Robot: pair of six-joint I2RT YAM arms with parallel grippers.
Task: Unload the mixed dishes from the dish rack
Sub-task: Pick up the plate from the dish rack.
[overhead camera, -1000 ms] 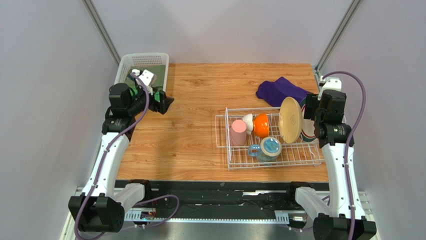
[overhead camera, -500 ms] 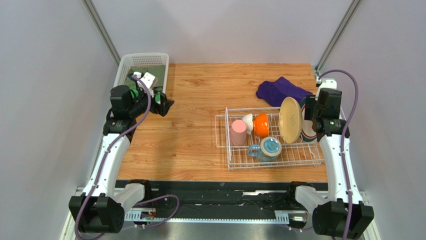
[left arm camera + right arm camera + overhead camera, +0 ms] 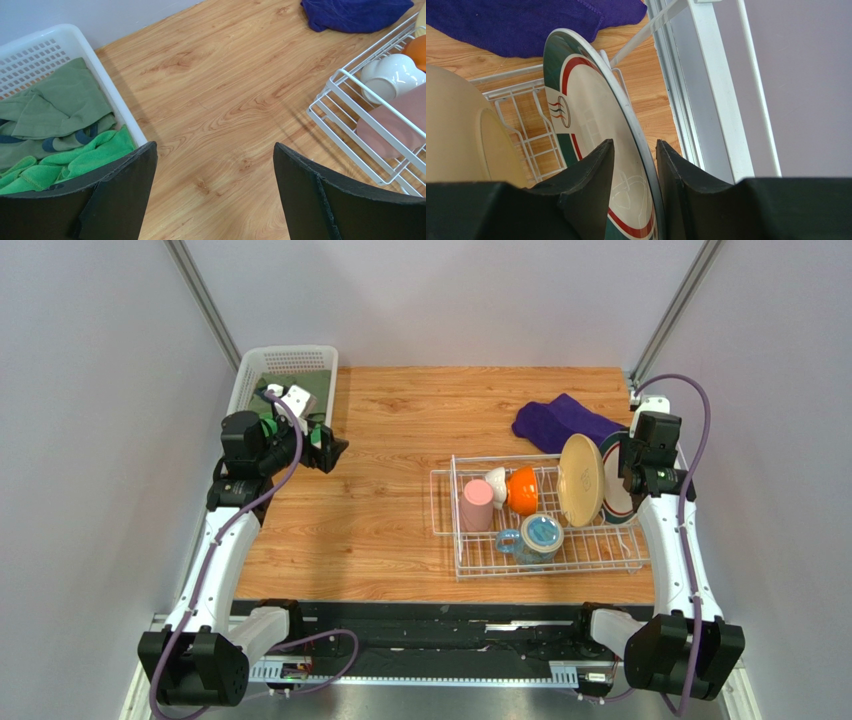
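Observation:
The white wire dish rack (image 3: 545,566) stands right of centre. It holds a pink tumbler (image 3: 477,506), a small white bowl (image 3: 496,483), an orange bowl (image 3: 523,490), a blue-handled mug (image 3: 540,534) and an upright cream plate (image 3: 581,479). At the rack's right end stands a plate with a green and red rim (image 3: 620,480). My right gripper (image 3: 635,150) is closing on that plate's rim (image 3: 586,100), one finger on each face. My left gripper (image 3: 215,150) is open and empty above bare wood, far left of the rack (image 3: 370,150).
A purple cloth (image 3: 560,423) lies behind the rack. A white mesh basket (image 3: 285,365) with green cloths (image 3: 55,120) sits at the back left, beside my left gripper (image 3: 335,448). The table's right edge and a metal frame rail (image 3: 706,90) are close to my right gripper.
My right wrist has moved back and slightly left, and the green-rimmed plate now shows more from behind the cream plate. The left arm has barely moved.

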